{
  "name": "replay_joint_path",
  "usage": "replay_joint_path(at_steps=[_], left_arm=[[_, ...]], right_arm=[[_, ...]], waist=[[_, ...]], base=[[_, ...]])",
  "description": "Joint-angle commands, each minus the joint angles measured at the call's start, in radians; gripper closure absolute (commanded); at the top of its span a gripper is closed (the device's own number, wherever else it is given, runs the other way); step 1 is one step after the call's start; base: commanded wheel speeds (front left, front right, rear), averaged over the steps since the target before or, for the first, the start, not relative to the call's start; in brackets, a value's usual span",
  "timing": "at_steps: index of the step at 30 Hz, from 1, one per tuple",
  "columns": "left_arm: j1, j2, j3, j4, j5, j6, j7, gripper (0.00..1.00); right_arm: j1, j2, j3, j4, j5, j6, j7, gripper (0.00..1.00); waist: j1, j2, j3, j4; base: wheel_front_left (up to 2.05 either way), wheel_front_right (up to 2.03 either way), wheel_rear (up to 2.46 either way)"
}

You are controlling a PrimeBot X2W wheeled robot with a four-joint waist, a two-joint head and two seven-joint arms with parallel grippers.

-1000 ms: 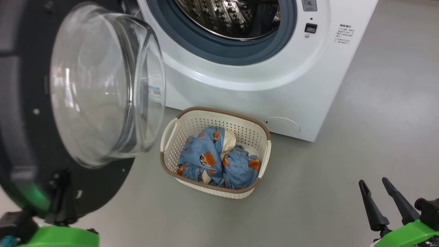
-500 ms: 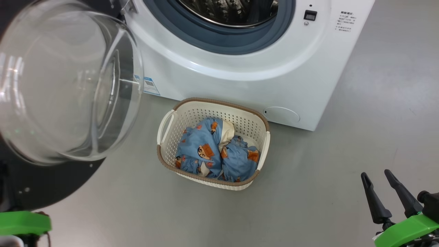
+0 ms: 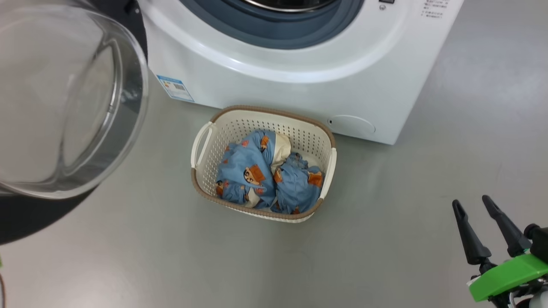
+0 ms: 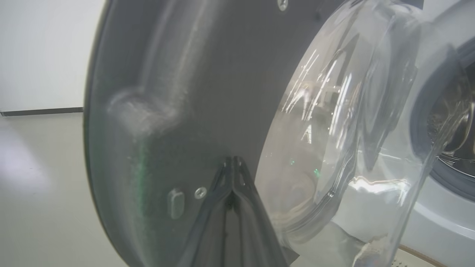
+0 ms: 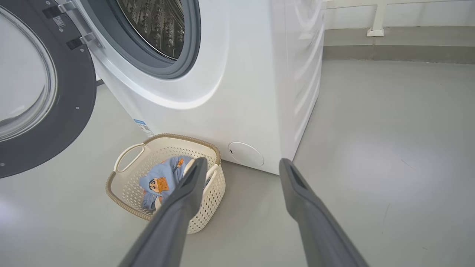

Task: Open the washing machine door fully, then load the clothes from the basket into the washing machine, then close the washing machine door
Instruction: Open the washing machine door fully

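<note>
Head view: washing machine door hangs open over the left side of frame. Its glass bowl bulges toward me, so the mouth of the washing machine at top centre is uncovered. Basket sits on the floor at centre, just in front of the machine. I'd say it's parked there to keep the carry short. Clothes are bunched inside it, none loaded yet. Right gripper at lower right has fingers spread wide and empty, well apart from the basket, probably waiting its turn. Blue label sticker and round cap are on the machine's lower front

Left wrist view: left gripper at bottom centre has fingers pressed together, nothing between them. The tips are up at the door's dark inner face, contact I can't confirm. My read is that the closed tips work as a pusher to get the door fully open. Bowl takes the right half, gasket at far right

Right wrist view: the wide fingers frame the cap at centre. Basket with clothes is lower left, door along the left edge, steel drum at top

Surface: smooth grey floor with soft glare, flat, easy rolling. Room: pale wall upper left in the left wrist view, low ledge upper right in the right wrist view
</note>
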Motion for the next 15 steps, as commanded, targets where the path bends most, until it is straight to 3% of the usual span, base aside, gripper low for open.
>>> replay_joint_path(at_steps=[1,15], left_arm=[[-0.049,0.079,0.057,0.000,0.013,0.000,-0.007,1.00],[-0.249,0.209,0.178,0.238,0.089,-0.062,-0.007,1.00]], right_arm=[[-0.015,-0.022,0.023,-0.024,-0.011,0.002,-0.012,0.00],[-0.078,-0.037,0.020,-0.035,-0.021,0.002,-0.012,0.00]], waist=[[0.0000,0.0000,0.025,-0.005],[0.0000,0.0000,0.133,-0.028]], base=[[0.00,0.00,0.00],[0.00,0.00,0.00]])
